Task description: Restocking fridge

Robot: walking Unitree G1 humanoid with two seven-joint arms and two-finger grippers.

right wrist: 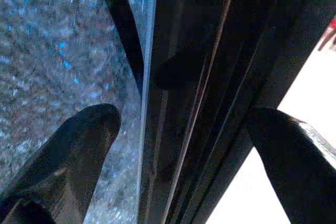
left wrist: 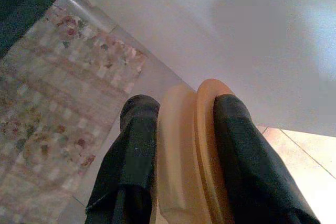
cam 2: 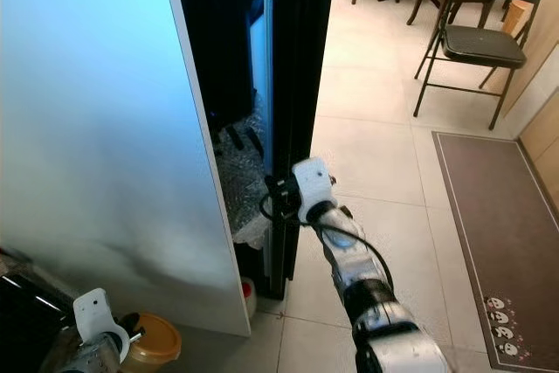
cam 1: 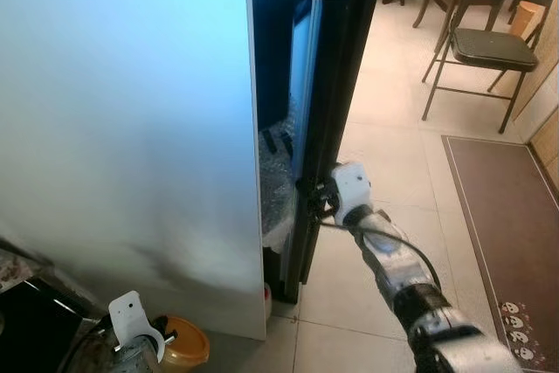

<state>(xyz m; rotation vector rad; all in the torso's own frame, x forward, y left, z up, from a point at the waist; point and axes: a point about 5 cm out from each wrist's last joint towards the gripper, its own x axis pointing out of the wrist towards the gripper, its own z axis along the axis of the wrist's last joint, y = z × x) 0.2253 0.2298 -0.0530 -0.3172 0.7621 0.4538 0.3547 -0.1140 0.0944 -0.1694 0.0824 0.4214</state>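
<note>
Black fridge door [cam 1: 327, 85] stands upright between right gripper's [right wrist: 184, 145] spread fingers; left gripper [left wrist: 178, 156] clamps a jar [left wrist: 184, 150].

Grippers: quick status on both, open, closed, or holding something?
Left gripper: shut on a yellow-lidded container, low beside the fridge wall.
Right gripper: open, fingers straddling the edge of the dark fridge door.

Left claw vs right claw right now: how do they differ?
The left claw is low beside the fridge's white side; the right claw is extended forward at the dark fridge door.
The left claw is shut on a yellow-lidded container; the right claw is open, its fingers straddling the door's edge, not clamped on it.
Both have two black fingers.
</note>
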